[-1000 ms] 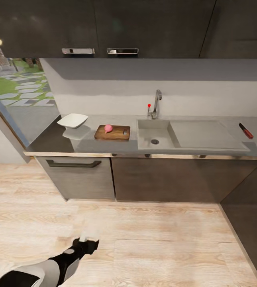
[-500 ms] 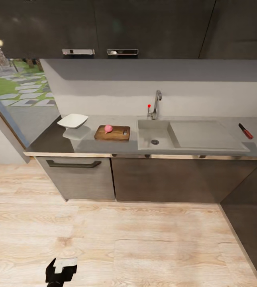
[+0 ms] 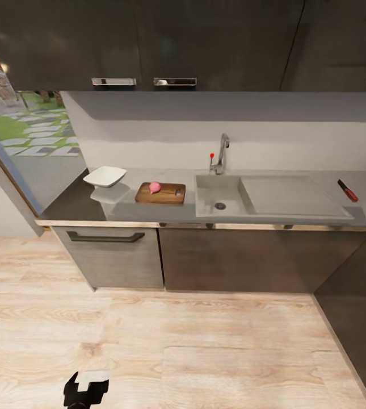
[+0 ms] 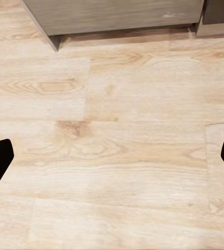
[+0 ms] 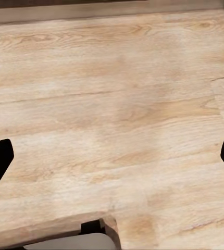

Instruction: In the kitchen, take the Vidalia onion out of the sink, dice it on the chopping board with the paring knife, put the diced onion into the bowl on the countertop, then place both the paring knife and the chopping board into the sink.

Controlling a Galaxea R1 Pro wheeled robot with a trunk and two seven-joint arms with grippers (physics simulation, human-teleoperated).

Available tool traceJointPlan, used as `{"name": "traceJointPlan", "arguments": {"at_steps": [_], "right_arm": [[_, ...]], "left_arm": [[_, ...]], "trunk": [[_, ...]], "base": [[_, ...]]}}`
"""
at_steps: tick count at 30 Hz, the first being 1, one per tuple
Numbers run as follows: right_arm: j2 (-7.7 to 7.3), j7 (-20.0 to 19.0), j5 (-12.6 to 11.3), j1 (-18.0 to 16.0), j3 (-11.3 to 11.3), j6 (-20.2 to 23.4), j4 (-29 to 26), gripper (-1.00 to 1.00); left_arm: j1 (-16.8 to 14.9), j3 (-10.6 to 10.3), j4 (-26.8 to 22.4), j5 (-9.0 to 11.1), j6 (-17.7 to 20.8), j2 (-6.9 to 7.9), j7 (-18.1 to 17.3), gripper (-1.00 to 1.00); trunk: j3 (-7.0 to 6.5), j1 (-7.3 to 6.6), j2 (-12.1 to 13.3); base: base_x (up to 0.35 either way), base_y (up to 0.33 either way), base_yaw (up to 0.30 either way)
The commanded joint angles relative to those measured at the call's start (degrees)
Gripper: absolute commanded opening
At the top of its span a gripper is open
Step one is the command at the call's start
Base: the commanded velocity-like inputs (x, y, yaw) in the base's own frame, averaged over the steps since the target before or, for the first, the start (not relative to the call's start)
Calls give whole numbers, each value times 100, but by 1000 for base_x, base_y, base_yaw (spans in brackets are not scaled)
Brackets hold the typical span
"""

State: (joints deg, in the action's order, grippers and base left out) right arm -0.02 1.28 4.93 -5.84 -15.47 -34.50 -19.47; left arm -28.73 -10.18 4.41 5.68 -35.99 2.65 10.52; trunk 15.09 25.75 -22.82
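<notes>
1. Your left claw hangs low over the wooden floor, fingers spread wide, holding nothing.
2. Your right claw is likewise wide open and empty above the floor.
3. Far ahead of the left claw, on the bench: Vidalia onion on the chopping board, bowl beside, then sink, paring knife beyond.
</notes>
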Motion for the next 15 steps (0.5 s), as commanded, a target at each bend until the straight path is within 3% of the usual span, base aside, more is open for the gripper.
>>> {"name": "traceJointPlan", "arguments": {"at_steps": [1, 15], "right_arm": [[2, 13, 52, -5, -26, -20, 5, 100], [2, 13, 52, -5, -26, -30, 14, 100]], "left_arm": [[-10, -51, 23, 56, -34, -2, -4, 100], [-10, -54, 25, 56, -16, -18, -23, 100]], "trunk": [[0, 3, -10], [-127, 3, -10]], "base": [[0, 0, 0], [0, 0, 0]]}}
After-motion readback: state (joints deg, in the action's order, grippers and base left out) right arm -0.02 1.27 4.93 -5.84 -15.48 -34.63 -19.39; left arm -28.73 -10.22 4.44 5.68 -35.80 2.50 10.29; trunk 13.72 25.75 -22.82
